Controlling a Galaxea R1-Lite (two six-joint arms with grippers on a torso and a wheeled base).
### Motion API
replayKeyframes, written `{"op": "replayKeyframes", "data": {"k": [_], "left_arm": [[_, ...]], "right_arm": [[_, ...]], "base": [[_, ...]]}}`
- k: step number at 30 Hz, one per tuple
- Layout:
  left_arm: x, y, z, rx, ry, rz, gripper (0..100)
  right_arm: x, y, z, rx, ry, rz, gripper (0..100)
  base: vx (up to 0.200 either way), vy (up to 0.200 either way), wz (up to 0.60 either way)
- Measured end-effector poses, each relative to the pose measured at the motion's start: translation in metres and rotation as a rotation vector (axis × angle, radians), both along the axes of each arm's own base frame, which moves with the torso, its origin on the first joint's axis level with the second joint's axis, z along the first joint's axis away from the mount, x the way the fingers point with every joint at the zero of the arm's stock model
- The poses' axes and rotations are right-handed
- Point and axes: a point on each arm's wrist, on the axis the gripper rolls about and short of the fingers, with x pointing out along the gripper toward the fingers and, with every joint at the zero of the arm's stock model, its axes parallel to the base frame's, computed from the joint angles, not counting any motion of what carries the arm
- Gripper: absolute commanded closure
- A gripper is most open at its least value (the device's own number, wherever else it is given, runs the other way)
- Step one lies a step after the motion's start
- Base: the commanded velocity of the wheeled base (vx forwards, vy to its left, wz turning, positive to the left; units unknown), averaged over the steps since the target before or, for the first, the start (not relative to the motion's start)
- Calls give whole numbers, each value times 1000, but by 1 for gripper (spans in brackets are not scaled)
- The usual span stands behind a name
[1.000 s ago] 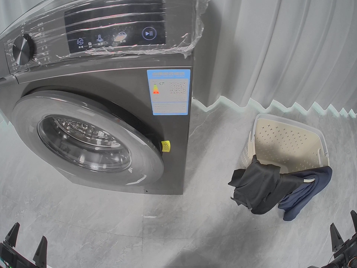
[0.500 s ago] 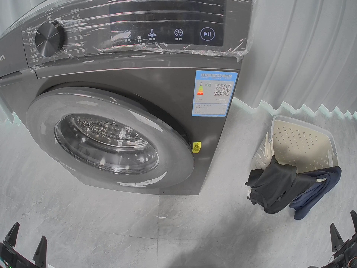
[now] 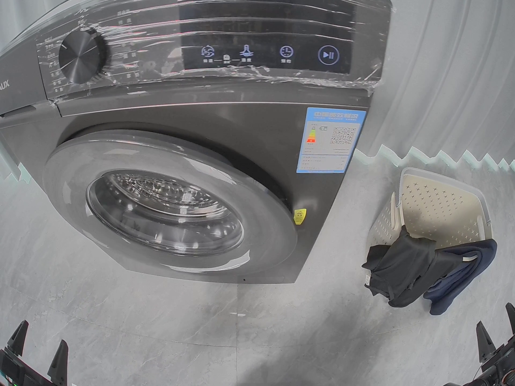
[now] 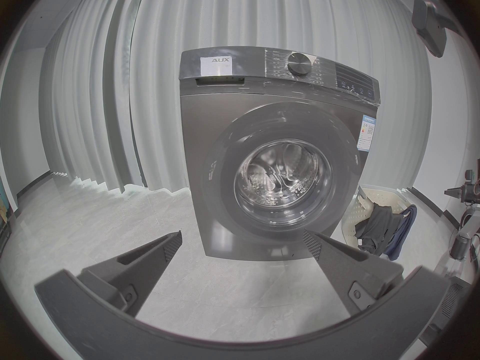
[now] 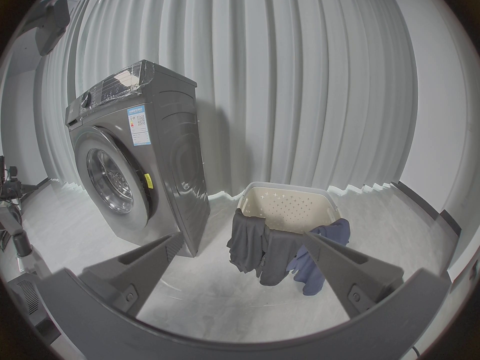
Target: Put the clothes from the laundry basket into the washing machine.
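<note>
While both arms hang low, the left gripper (image 3: 43, 332) at seven o'clock and the right gripper (image 3: 494, 314) at five o'clock are spread wide and empty. Against a second ago the head view has swung, bringing the washing machine (image 3: 214, 135) toward centre; nothing itself moved. At four o'clock the laundry basket (image 3: 445, 205) carries a black garment (image 3: 402, 266) and a navy garment (image 3: 461, 280) draped over its near rim. Bare floor (image 3: 161, 317) lies between.

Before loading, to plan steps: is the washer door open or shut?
Slightly open: the door's right edge stands off the washing machine front.
</note>
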Motion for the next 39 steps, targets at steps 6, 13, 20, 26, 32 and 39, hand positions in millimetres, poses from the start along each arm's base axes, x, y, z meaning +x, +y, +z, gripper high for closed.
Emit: {"op": "replayKeyframes", "data": {"k": [6, 13, 20, 26, 32, 39], "left_arm": [[0, 0, 0, 0, 0, 0, 0], [0, 0, 0, 0, 0, 1, 0], [0, 0, 0, 0, 0, 0, 0], [0, 0, 0, 0, 0, 1, 0], [0, 0, 0, 0, 0, 0, 0], [0, 0, 0, 0, 0, 0, 0]], "right_arm": [[0, 0, 0, 0, 0, 0, 0], [0, 0, 0, 0, 0, 0, 0], [0, 0, 0, 0, 0, 0, 0], [0, 0, 0, 0, 0, 0, 0], [0, 0, 0, 0, 0, 0, 0], [0, 0, 0, 0, 0, 0, 0]], "base": [[0, 200, 0], [0, 57, 0], [0, 0, 0], [0, 0, 0], [0, 200, 0], [0, 171, 0]]}}
